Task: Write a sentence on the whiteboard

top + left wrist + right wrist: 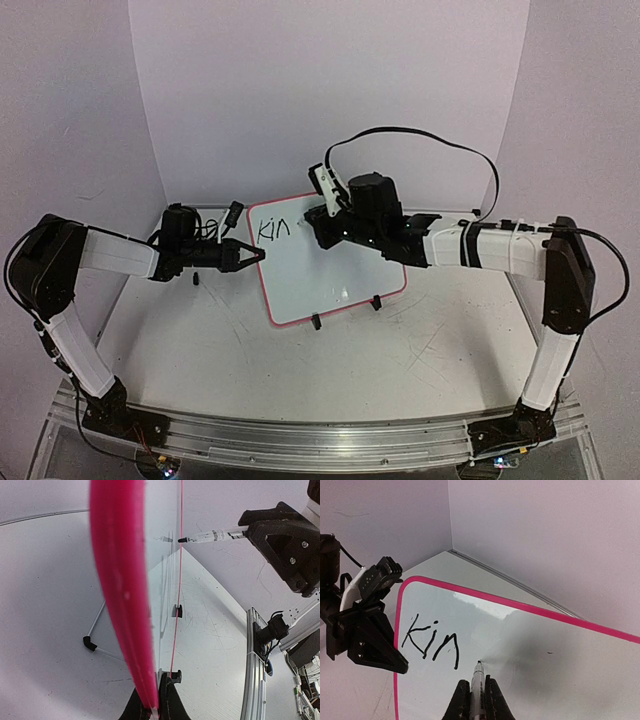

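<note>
The whiteboard [330, 280], white with a red-pink rim, stands tilted on two black clip feet [315, 322] at the table's middle. Black lettering "Kin" [272, 227] sits at its top left, and it also shows in the right wrist view [430, 640]. My left gripper [255, 257] is shut on the board's left rim [120, 590]. My right gripper [312, 224] is shut on a marker [477, 682]. The marker's black tip [479, 662] is at the board's surface just right of the "n". The marker also shows in the left wrist view [210, 536].
White walls enclose the table at the back and sides. A metal rail [300, 440] runs along the near edge. A black cable [420, 135] loops above the right arm. A thin rod with a black elbow [90, 642] lies behind the board.
</note>
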Robot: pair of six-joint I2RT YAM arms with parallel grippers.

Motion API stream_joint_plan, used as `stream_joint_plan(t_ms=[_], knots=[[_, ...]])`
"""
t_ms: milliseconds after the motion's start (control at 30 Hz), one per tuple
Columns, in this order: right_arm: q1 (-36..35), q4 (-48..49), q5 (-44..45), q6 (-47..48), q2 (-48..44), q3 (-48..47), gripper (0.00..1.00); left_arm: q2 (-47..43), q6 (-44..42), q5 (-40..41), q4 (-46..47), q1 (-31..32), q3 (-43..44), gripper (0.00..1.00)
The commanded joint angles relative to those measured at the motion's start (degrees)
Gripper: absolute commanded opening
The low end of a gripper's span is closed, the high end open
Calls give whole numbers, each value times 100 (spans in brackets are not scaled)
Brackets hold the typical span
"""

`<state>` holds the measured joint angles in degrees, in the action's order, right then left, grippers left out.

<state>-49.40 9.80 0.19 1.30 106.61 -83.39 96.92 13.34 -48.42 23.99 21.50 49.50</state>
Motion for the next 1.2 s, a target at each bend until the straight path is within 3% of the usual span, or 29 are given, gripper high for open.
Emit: stream_joint_plan(t_ms=[0, 1167], knots=[[61, 101, 116, 58, -112, -287, 0, 67, -587, 937, -220, -1, 120, 0], [-16, 58, -177, -16, 323, -491, 0, 28, -605, 953, -237, -4, 107, 0]])
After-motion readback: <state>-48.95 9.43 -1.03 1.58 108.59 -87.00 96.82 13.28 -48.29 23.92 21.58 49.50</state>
